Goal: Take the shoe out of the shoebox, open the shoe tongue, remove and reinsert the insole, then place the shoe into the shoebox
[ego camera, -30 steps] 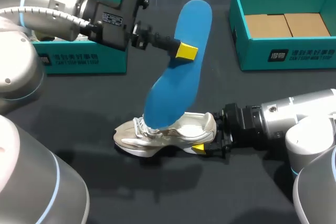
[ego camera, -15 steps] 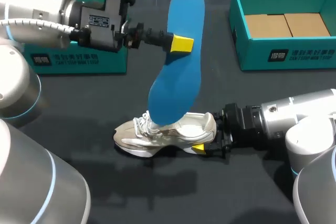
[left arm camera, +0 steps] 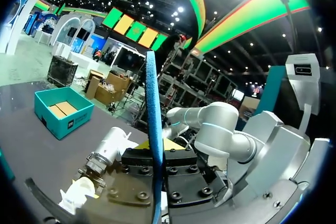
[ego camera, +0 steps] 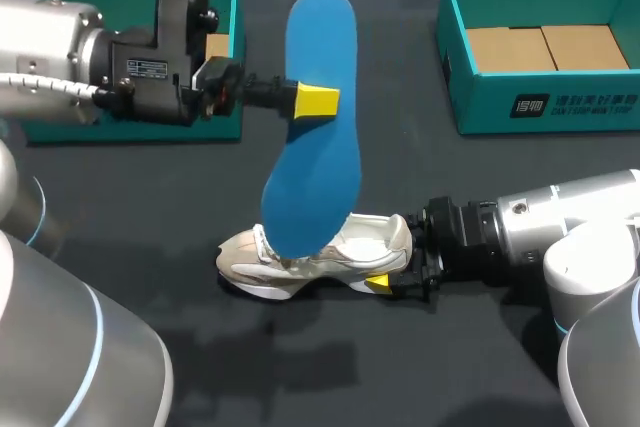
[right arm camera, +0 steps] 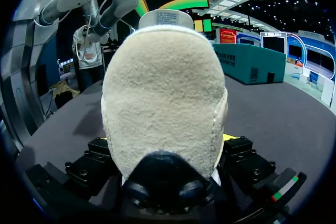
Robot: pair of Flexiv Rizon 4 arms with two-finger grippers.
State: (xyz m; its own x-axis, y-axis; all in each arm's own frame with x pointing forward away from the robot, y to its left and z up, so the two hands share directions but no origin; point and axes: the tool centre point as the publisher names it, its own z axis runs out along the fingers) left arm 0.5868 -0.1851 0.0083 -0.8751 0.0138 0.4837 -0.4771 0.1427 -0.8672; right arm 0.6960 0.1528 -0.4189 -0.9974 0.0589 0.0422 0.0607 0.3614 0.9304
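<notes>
- Head view: left pincer (ego camera: pixel 318 102) clamped on the blue insole (ego camera: pixel 312 162), lower end down at the shoe (ego camera: pixel 330 249).
- And the right pincer (ego camera: pixel 393 262) grips the shoe's heel on the counter (ego camera: pixel 300 367).

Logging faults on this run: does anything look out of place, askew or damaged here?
Nothing damaged or spilled. The long blue foam insole is held on end above the beige sneaker, pinched by the left claw, which fits the task. The right claw grips the sneaker's heel.
</notes>
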